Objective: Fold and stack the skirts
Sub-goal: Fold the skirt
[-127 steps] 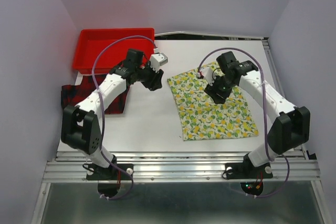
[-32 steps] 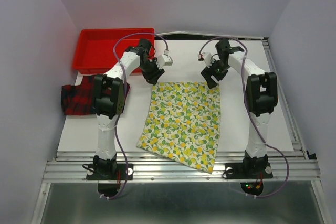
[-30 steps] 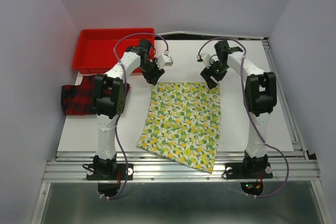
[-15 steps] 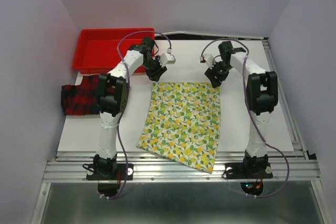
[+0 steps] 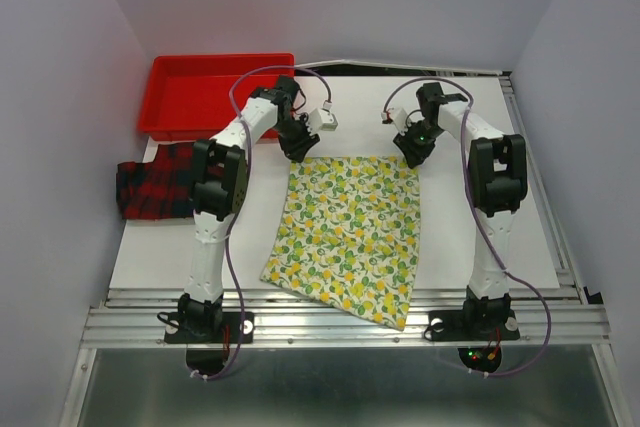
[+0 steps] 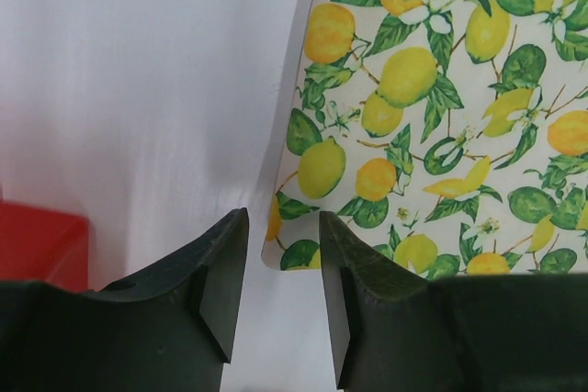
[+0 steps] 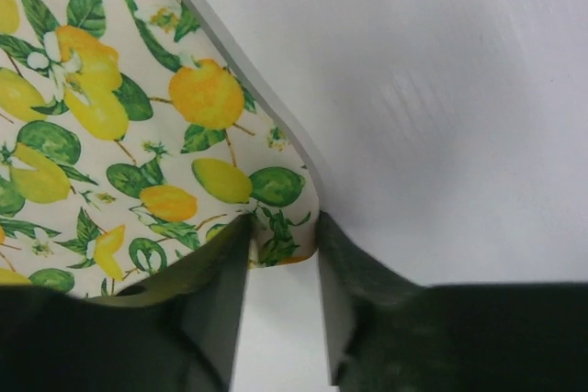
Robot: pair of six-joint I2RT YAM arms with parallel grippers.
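The lemon skirt was spread flat in the middle, its far corners straddled by the left gripper and right gripper, jaws parted, nothing pinched, probably to pull the skirt farther back. The plaid skirt was set aside at the left.
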